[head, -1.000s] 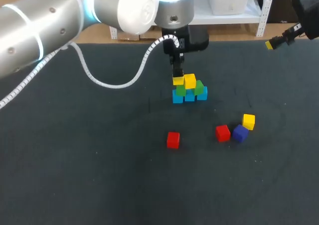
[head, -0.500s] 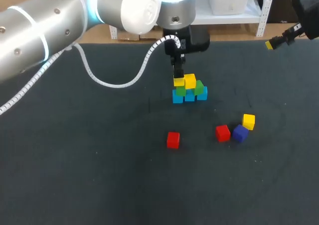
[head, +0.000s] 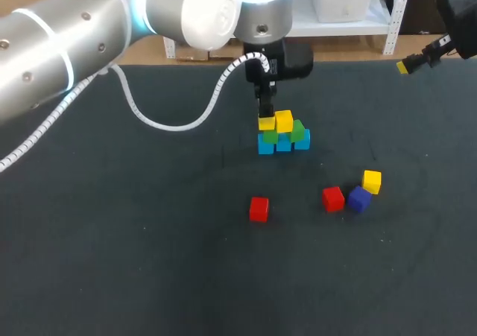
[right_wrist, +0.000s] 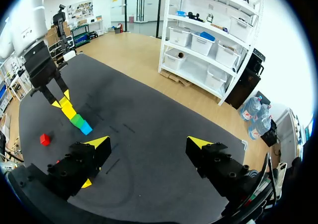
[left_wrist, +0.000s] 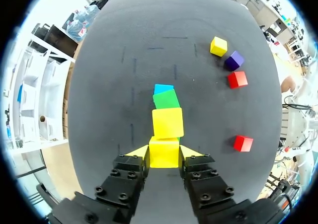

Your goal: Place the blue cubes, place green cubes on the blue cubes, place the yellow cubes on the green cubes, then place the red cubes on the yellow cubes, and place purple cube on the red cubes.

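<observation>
Dark mat (head: 149, 261): left gripper (left_wrist: 164, 155) clamps yellow cube (left_wrist: 164, 149), second yellow cube (left_wrist: 167, 122) just ahead; right gripper (right_wrist: 149, 147) spread wide, empty.

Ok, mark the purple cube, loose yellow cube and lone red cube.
purple cube (head: 359, 200), head view, centre.
loose yellow cube (head: 372, 181), head view, centre.
lone red cube (head: 258, 209), head view, centre.

My left gripper (left_wrist: 164, 154) is black with bright yellow tips, matching the held yellow cube (left_wrist: 164, 149); my right gripper (right_wrist: 149, 145) is coloured the same. The blue cubes (head: 283, 144) are light blue, the green cubes (head: 298, 132) mid-green, and the stacked yellow cube (head: 284, 120) is warm yellow. The red cubes (head: 258, 208) are bright, the loose yellow cube (head: 372, 180) likewise, and the purple cube (head: 359, 199) is dark. The table (head: 112, 239) is plain charcoal.
</observation>
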You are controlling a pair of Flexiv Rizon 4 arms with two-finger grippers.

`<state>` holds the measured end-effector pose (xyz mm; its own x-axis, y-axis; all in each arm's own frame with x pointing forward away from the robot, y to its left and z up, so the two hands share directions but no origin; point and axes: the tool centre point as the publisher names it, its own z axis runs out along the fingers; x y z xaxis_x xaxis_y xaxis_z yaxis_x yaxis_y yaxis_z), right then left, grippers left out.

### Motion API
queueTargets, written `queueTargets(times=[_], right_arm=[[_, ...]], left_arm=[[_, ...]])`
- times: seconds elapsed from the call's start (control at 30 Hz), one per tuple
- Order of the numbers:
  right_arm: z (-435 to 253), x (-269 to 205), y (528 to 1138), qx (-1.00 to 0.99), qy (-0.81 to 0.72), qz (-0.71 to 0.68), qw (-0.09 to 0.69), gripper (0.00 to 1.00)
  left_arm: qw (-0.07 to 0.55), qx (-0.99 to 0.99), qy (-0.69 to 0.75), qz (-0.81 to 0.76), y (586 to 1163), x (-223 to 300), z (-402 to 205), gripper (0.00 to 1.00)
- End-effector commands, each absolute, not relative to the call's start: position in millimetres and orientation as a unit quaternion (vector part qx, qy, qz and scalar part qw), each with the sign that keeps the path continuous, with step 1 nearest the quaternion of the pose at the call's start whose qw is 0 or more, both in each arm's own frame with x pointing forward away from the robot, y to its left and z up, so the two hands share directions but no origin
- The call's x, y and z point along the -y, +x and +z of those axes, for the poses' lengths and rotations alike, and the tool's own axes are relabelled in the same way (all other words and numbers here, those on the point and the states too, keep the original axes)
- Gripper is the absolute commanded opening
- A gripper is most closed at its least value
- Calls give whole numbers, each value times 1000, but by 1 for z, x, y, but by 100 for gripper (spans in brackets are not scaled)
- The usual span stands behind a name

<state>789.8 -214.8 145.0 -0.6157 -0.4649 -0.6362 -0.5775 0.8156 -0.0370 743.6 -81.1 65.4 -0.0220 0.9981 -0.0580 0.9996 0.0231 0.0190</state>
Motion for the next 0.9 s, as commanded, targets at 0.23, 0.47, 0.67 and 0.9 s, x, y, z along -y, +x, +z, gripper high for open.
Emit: queueTargets(times=[0.23,0.47,0.67,0.9], right_arm=[[145,215,789,-895,-290,85,328,100],[145,215,789,-895,-290,85,328,100],[145,215,789,-895,-290,85,328,100],[145,215,789,-895,-290,85,328,100]], left_arm=[[21,-712,701,-18,747,85,64,0],[21,-713,701,-18,747,85,65,0],[20,-712,701,-18,747,84,65,2],[21,-713,701,-18,746,84,65,4]])
